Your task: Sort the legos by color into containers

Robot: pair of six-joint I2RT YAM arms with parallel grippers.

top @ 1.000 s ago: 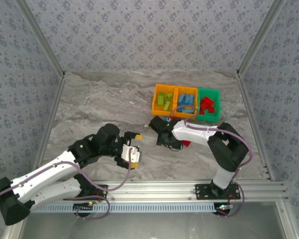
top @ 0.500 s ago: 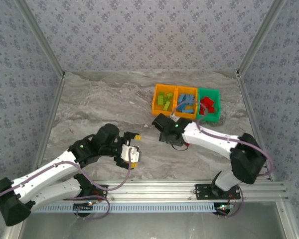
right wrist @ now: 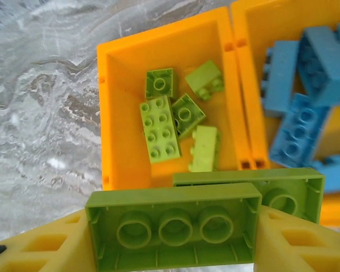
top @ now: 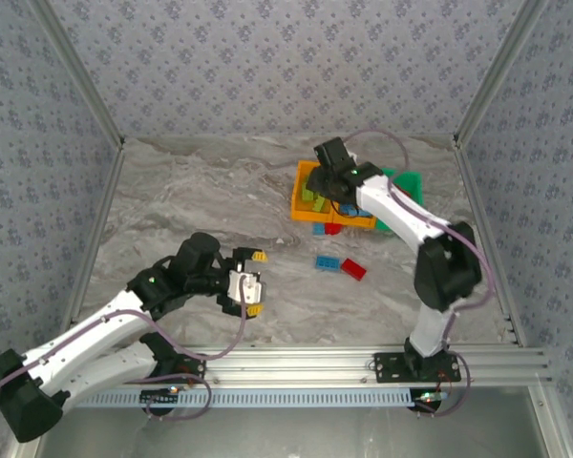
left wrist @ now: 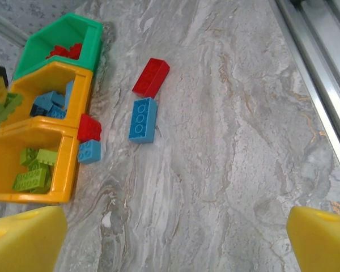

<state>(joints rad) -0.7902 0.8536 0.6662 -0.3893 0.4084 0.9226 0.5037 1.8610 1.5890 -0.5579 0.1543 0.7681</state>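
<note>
right gripper (right wrist: 173, 241) — goes from mid-frame to upper centre, above left orange bin (right wrist: 158, 35) | carries lime brick (right wrist: 173, 226) | blue brick (top: 327, 261), red brick (top: 353, 270) — uncovered mid-frame

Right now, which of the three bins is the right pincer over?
The end orange bin, holding lime green legos like the lime lego the right pincer grips. The middle orange bin holds blue legos; the green bin, red legos.

The top camera overlooks the whole table (top: 201, 200) from behind. Both wrist cameras share the leftmost orange bin (left wrist: 65, 164), the right one from far nearer.
</note>
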